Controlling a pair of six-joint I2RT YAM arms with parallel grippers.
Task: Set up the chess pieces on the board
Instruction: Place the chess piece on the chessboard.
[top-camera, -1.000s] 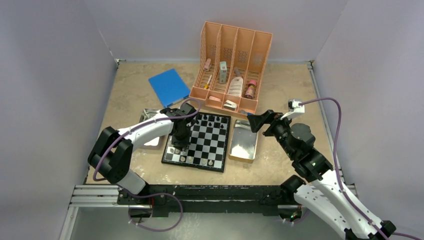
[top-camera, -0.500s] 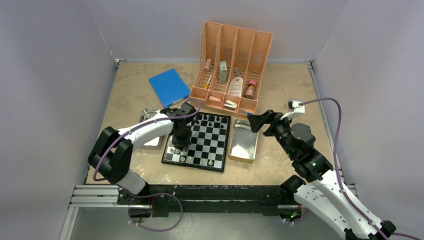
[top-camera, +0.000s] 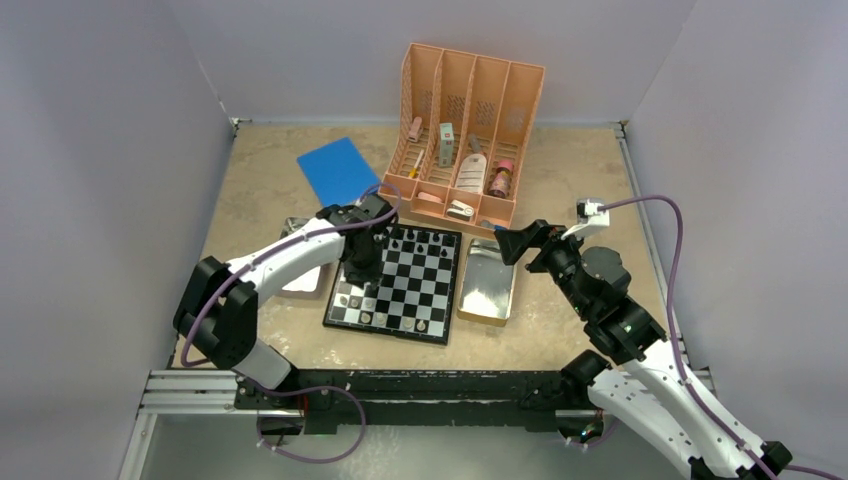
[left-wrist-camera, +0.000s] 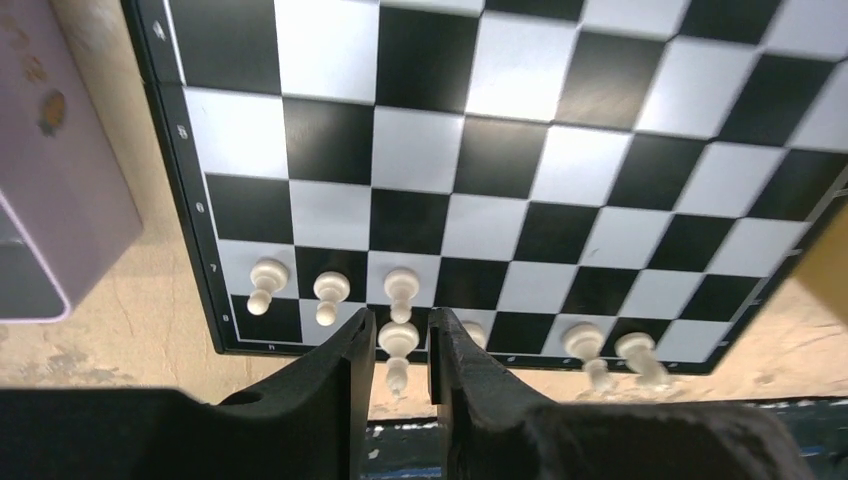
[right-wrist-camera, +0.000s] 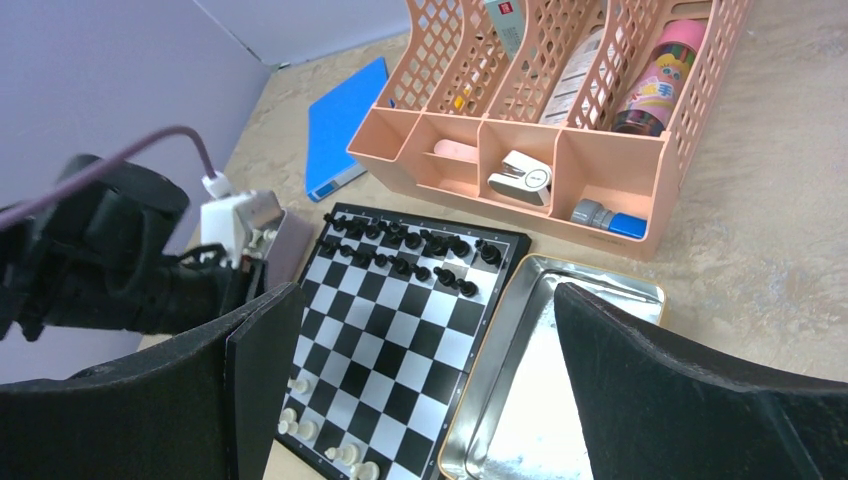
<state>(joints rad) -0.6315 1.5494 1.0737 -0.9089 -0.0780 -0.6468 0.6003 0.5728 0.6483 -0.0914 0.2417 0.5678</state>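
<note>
On the bench (top-camera: 570, 170), the board (top-camera: 402, 292) lies centre-front, with chess pieces (top-camera: 418, 240) along its two far rows and more along its near edge. A right tray (top-camera: 487, 292) and a left tray (top-camera: 300, 282) flank it. Behind it stands the organizer (top-camera: 524, 100), with a book (top-camera: 338, 172) to its left.

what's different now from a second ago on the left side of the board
The left gripper eased its jaws apart around a white piece on the near row of the board. The piece now looks to stand free between the fingers. The left arm also drew up and toward the board's far side. The right gripper stayed wide open over the metal tray; nothing else visibly moved.
</note>
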